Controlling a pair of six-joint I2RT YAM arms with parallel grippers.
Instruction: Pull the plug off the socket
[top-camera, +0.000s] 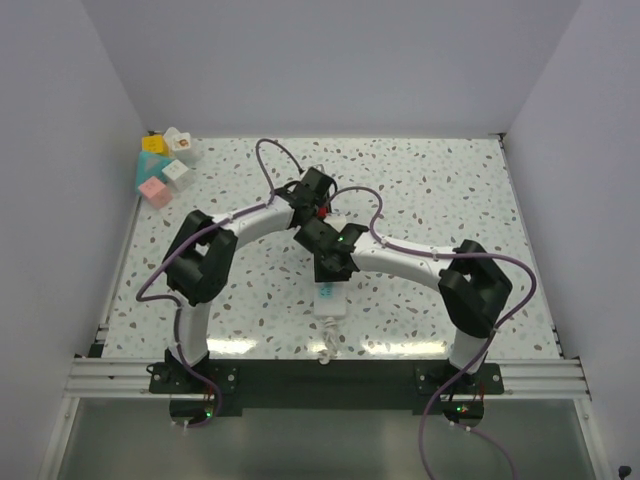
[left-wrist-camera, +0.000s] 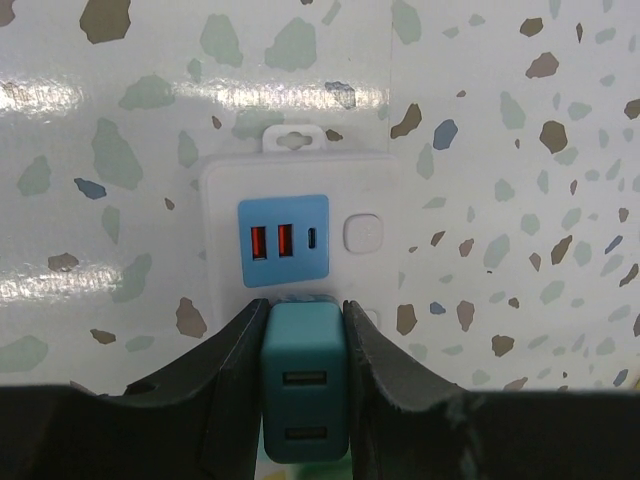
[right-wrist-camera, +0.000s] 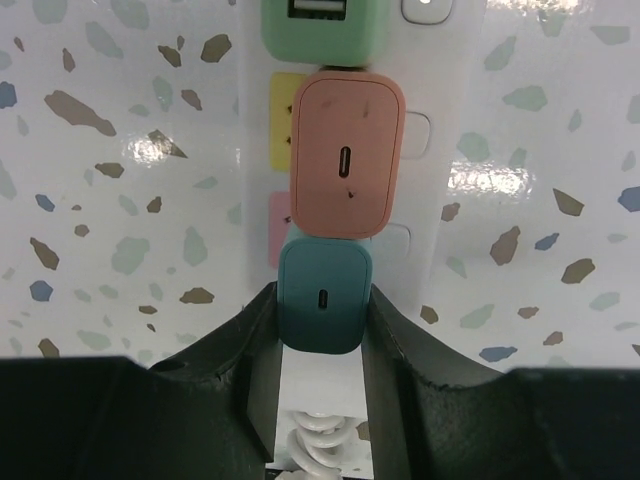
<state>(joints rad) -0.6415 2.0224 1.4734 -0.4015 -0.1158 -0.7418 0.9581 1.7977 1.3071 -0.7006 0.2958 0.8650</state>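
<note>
The socket (top-camera: 329, 300) is a white power strip lying lengthwise at the table's middle, mostly under both wrists. In the left wrist view, its far end (left-wrist-camera: 370, 190) shows a blue USB panel (left-wrist-camera: 283, 238). My left gripper (left-wrist-camera: 305, 330) is shut on a teal plug (left-wrist-camera: 305, 385) with two USB ports. In the right wrist view, my right gripper (right-wrist-camera: 320, 320) has both fingers against the sides of another teal plug (right-wrist-camera: 324, 290) near the strip's cable end. A salmon plug (right-wrist-camera: 345, 150) and a mint plug (right-wrist-camera: 320, 30) sit further along the strip (right-wrist-camera: 415, 240).
A coiled white cable (right-wrist-camera: 320, 445) leaves the strip toward the near table edge. Several coloured blocks (top-camera: 165, 165) are piled in the back left corner. White walls close in the speckled table (top-camera: 450, 190) on three sides. Purple cables loop over both arms.
</note>
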